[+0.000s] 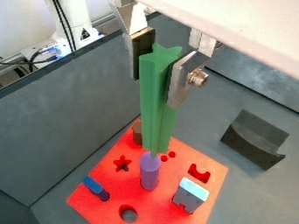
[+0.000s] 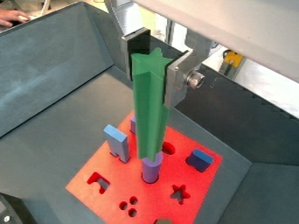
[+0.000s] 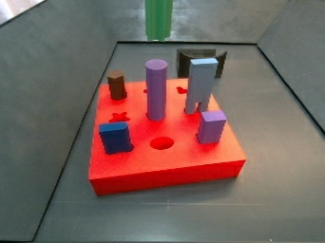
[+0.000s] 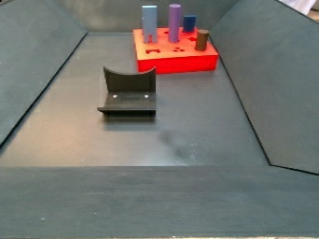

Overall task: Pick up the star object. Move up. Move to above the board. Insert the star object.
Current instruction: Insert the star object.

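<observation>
My gripper [image 1: 162, 66] is shut on the top of the star object [image 1: 156, 105], a tall green rod with ridged star-section sides, and holds it upright. Both wrist views show this, with the gripper [image 2: 156, 68] gripping the rod [image 2: 149, 114]. The rod hangs well above the board [image 1: 162, 206], a flat red block with shaped holes, also seen in the wrist view [image 2: 216, 184]. A star hole [image 1: 121, 162] lies open beside the rod's line. In a side view only the rod's lower end [image 3: 158, 19] shows, above and behind the board [image 3: 165, 166].
On the board stand a purple cylinder [image 3: 156, 88], a light-blue square post [image 3: 200, 85], a dark blue block [image 3: 116, 137], a small purple block [image 3: 211, 125] and a brown peg [image 3: 117, 87]. The dark fixture [image 4: 127, 93] stands on the grey floor. Sloped grey walls enclose the bin.
</observation>
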